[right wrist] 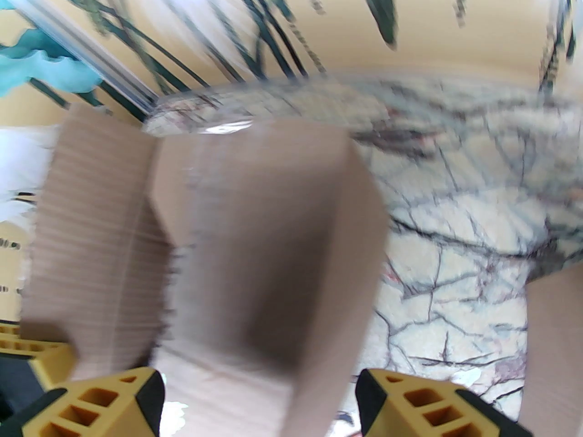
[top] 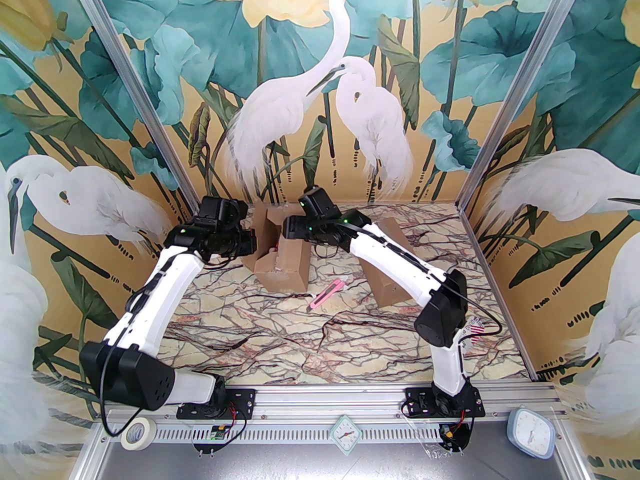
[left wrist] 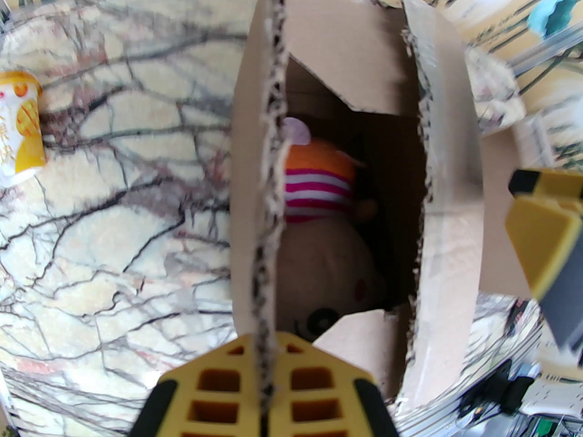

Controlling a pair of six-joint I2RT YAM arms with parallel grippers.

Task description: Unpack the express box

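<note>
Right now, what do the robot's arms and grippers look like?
Both the left arm and right arm have smooth white links between bulky black joint housings, small green lights near the wrists, and thin black cables running alongside. A red-and-white striped packet lies on the table by the right arm. The left gripper and right gripper have yellow fingers with square cut-outs and black edging.

The mouth of the express box [left wrist: 360, 43] is a narrow slot between raised flaps, and a plush toy [left wrist: 319, 207] fills much of it. The left hand [left wrist: 268, 342] pinches the box by one torn flap edge; the right hand [right wrist: 257, 376] stands spread either side of an outer corner, so both arms crowd the top. The near table [top: 310, 348] lies bare save a pink cutter [top: 327, 293] and, at the right, a red-and-white striped packet; a second box [top: 387, 288] sits under the right arm, a drink cup [left wrist: 20, 125] apart on the other side
</note>
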